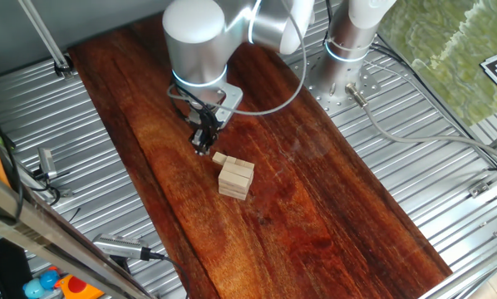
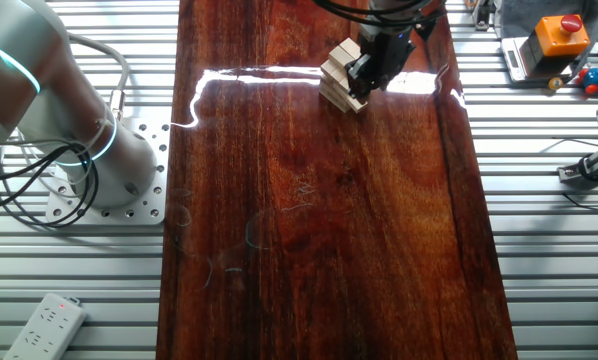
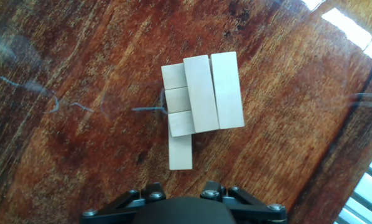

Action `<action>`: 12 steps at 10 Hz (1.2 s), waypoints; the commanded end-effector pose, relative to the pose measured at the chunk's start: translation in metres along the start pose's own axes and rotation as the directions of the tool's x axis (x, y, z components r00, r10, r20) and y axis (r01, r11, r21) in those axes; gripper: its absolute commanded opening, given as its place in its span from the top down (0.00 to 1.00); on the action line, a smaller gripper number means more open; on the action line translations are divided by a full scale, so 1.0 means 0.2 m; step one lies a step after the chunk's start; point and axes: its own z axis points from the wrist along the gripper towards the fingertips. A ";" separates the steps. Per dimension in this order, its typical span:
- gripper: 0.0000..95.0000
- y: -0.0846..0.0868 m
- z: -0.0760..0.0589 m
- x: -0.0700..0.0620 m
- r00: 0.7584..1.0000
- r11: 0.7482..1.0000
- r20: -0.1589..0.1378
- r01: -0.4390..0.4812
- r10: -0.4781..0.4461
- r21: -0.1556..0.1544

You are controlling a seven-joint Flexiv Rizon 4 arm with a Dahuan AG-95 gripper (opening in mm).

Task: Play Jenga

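The Jenga stack of pale wooden blocks stands near the middle of the dark wooden board. One block juts out low from the stack's side toward my gripper. The gripper hangs well above and just off that block's end, fingers about half open and holding nothing. In the other fixed view the gripper appears right next to the stack. In the hand view the stack shows from above, with the jutting block pointing at the gripper body; the fingertips show at the bottom edge there.
Ribbed metal tabletop surrounds the board. The arm's base with cables stands at the board's side. A power strip, a box with a red button and tools lie off the board.
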 end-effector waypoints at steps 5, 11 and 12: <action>0.60 0.02 0.06 -0.01 1.000 1.000 0.003 -0.004 0.003 0.008; 0.60 0.04 0.13 -0.05 1.000 1.000 -0.002 0.000 0.000 0.021; 0.60 0.04 0.13 -0.06 1.000 1.000 -0.002 -0.001 0.002 0.023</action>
